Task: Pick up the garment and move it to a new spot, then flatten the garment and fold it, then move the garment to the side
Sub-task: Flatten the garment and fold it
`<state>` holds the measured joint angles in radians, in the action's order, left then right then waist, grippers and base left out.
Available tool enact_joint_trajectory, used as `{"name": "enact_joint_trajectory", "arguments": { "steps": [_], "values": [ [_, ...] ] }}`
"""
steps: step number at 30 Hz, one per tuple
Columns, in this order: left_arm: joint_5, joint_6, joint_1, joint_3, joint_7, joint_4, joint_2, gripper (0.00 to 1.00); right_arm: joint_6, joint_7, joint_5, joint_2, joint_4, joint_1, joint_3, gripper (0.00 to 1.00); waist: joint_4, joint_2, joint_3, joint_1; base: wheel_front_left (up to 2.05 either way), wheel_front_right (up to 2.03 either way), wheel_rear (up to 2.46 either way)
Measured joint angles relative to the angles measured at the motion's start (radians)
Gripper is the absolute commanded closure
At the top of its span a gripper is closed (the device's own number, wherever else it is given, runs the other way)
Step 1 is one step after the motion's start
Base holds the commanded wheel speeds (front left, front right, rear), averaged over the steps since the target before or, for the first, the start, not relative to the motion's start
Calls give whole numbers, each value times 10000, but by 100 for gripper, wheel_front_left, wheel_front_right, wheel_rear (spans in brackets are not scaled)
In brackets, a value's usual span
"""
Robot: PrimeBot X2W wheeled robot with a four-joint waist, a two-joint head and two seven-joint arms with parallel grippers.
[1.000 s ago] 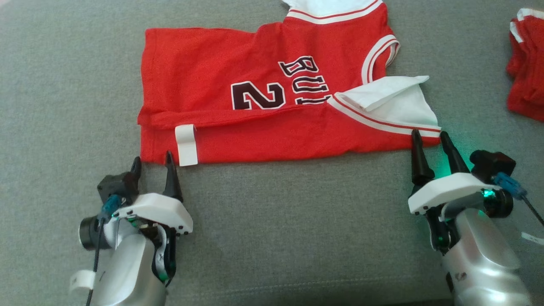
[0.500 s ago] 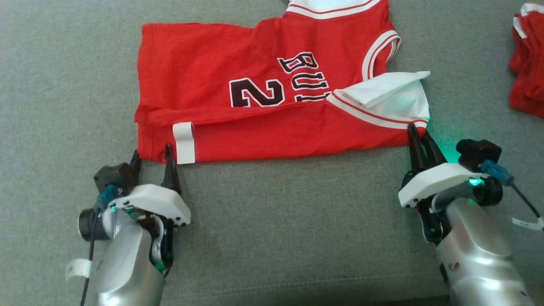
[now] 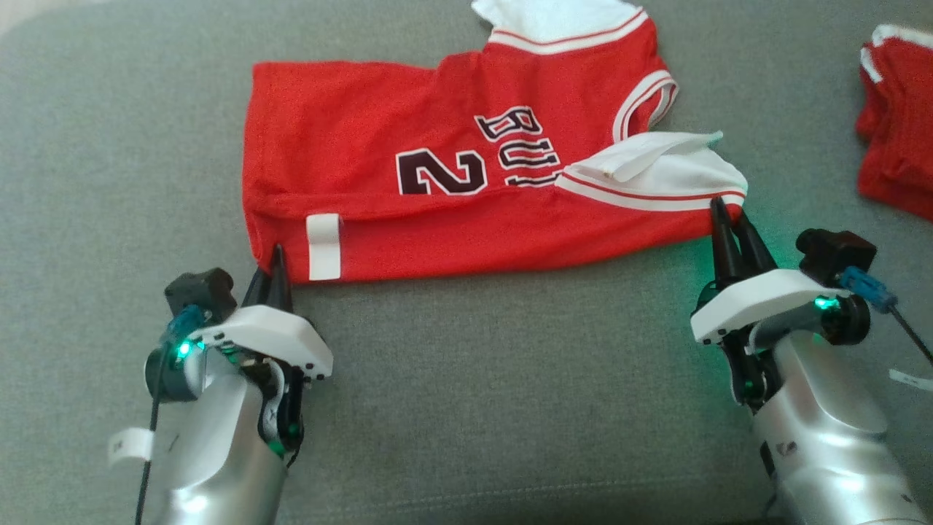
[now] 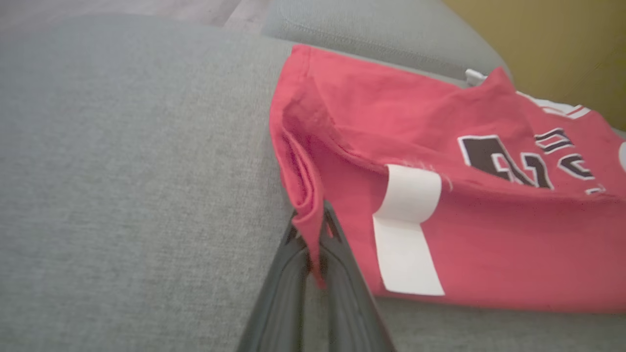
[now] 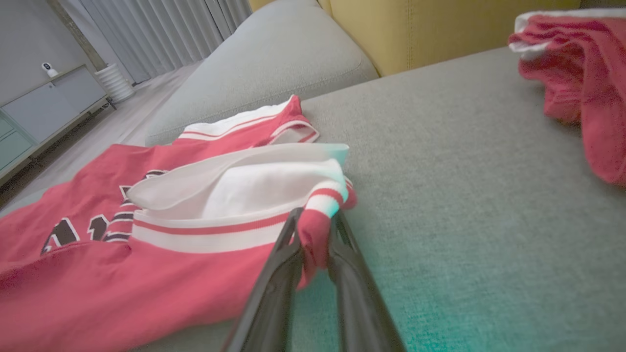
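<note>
Both pincers are on the cloth! The left pincer is clamped right down, its two dark fingers pressed together on the near left corner of the jersey. From the left wrist, that pincer has a thin fold of red hem nipped between its fingers, and the fold stands up just above the tips. Just beside the grip, a white tag wraps over the folded edge.

Over to the right pincer: it is closed to a narrow gap on the near right corner, where the red meets the white striped trim. The right wrist view shows this pincer with a wad of red cloth bunched between the fingers, filling the gap. A green glow spills onto the sofa next to it.

The jersey lies spread on the grey sofa between the two arms. Its near long edge is folded over, and a dark "2" shows in the middle. A white sleeve is folded over at the shoulder by the right pincer. Well apart, at the far right, a red heap sits on the sofa.
</note>
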<state>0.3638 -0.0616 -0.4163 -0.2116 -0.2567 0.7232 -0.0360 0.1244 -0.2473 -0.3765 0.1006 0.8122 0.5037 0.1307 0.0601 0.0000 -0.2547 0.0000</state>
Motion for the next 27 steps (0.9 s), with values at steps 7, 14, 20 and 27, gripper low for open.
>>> {"name": "enact_joint_trajectory", "arguments": {
  "steps": [7,14,20,27],
  "values": [
    [-456,8,366,476,0,-750,56,100,0,-4,-190,90,48,181,-98,100,-75,0,990,0,0,0,0],
    [-314,-2,1850,546,2,-631,77,100,0,236,-485,92,-27,-593,-35,100,-74,0,2166,-1,0,0,0],
    [102,-270,3243,196,10,-631,75,57,0,731,-807,92,-385,-2404,-59,100,-74,0,2299,-1,0,0,0],
    [-291,-437,3083,201,10,-1241,15,0,-2,909,-763,130,-1197,-2620,-525,0,-128,0,1800,-1,0,0,0]
  ]
}}
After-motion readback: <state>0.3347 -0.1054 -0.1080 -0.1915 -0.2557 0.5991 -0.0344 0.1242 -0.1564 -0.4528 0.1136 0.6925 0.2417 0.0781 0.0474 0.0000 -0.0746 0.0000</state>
